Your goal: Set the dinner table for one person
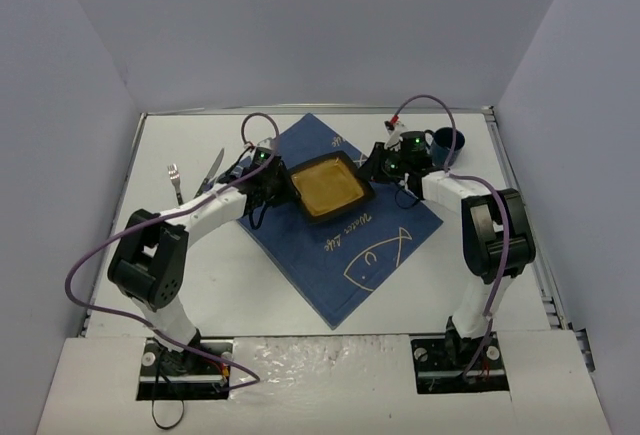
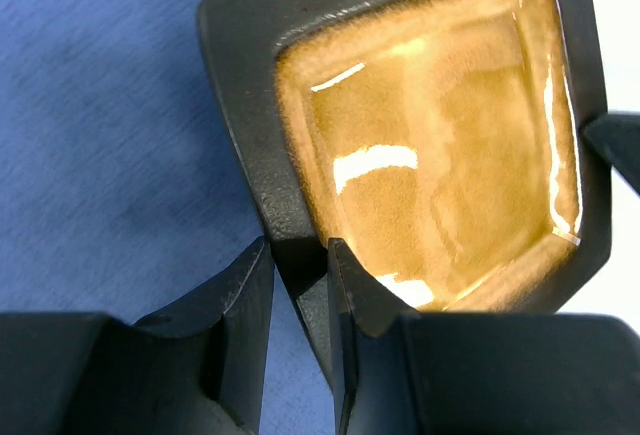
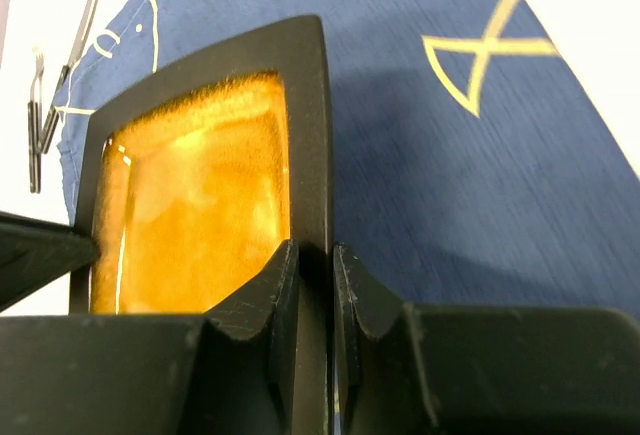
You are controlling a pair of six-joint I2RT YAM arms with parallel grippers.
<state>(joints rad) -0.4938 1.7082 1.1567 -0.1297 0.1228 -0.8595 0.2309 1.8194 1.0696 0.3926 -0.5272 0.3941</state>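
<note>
White and metal-rimmed, the dinner table fills the middle of the overhead view, with both arms rising from its bottom edge. A blue cloth with pale fish outlines lies on it, turned diamond-wise at the centre of the frame. On the upper half of the cloth rests a square plate with a black rim and a glossy amber middle. The left gripper meets the plate's left edge. In the left wrist view its two dark fingers sit at bottom centre, drawn together on a corner of the black rim, one on each face, clamped on the plate. The right gripper meets the plate's right edge. In the right wrist view its fingers stand on either side of the rim at bottom centre, very near it. A thin dark line shows between the rim and the right-hand finger, so I cannot tell whether they press it. A fork and a knife lie on bare table left of the cloth, just beside each other and angled apart. A dark blue mug stands upright on the table at upper right, just beyond the right gripper.
</note>
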